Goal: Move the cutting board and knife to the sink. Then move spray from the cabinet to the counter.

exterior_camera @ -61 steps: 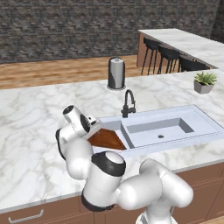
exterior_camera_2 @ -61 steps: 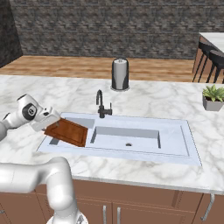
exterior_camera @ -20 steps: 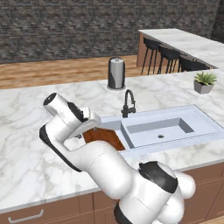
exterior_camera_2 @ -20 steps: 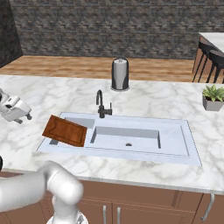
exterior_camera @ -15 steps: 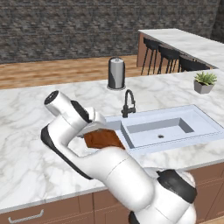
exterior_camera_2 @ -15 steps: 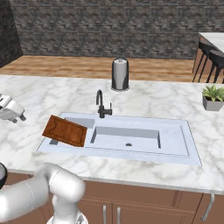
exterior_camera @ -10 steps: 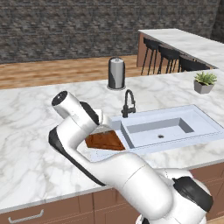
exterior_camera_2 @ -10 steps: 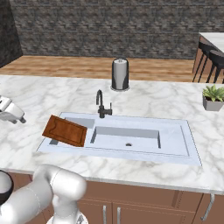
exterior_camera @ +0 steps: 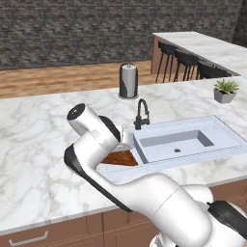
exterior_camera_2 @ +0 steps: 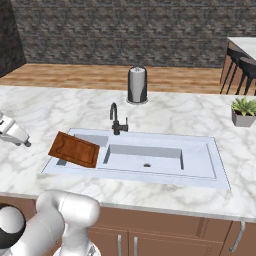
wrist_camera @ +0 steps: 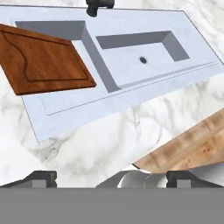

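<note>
One cutting board (exterior_camera_2: 75, 149); one sink (exterior_camera_2: 165, 165).

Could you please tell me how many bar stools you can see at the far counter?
3 in the left base view: dark stools and in a row under the far counter. More may be hidden beyond the picture's edge.

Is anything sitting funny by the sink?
Yes: the cutting board rests crooked on the left end of the sink, one corner poking out over the marble counter.
</note>
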Tool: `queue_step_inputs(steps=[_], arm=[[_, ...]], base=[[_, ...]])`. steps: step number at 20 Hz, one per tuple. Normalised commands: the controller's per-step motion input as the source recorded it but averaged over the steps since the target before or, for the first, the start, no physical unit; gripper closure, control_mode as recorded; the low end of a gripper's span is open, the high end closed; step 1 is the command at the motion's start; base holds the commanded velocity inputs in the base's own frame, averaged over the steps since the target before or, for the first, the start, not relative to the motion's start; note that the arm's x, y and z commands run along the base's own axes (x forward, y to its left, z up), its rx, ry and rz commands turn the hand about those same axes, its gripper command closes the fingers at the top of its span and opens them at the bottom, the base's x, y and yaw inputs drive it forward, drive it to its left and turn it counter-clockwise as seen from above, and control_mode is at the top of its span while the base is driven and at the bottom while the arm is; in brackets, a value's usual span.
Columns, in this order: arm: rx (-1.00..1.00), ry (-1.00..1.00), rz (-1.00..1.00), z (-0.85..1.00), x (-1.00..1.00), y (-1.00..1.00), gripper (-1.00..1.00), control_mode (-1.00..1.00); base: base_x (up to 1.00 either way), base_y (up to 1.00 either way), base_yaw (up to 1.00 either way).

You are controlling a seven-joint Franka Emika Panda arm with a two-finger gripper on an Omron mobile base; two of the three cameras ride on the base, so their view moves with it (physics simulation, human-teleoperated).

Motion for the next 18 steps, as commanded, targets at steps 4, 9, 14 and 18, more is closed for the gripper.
queue_step_inputs(steps=[4, 9, 14, 18], arm=[[0.08, 0.00, -0.14, -0.01, -0.48, -0.41, -1.00, 1.00], [0.00, 0.00, 0.00, 0.00, 0.00, 0.00, -1.00, 1.00], [0.00, 0.00, 0.00, 0.00, 0.00, 0.00, -1.00, 1.00], [0.00, 0.00, 0.00, 0.00, 0.00, 0.00, -1.00, 1.00]], base=[[-0.19, -0.13, -0.06], [-0.71, -0.48, -0.40], [-0.44, -0.56, -0.46], [-0.25, -0.65, -0.48]])
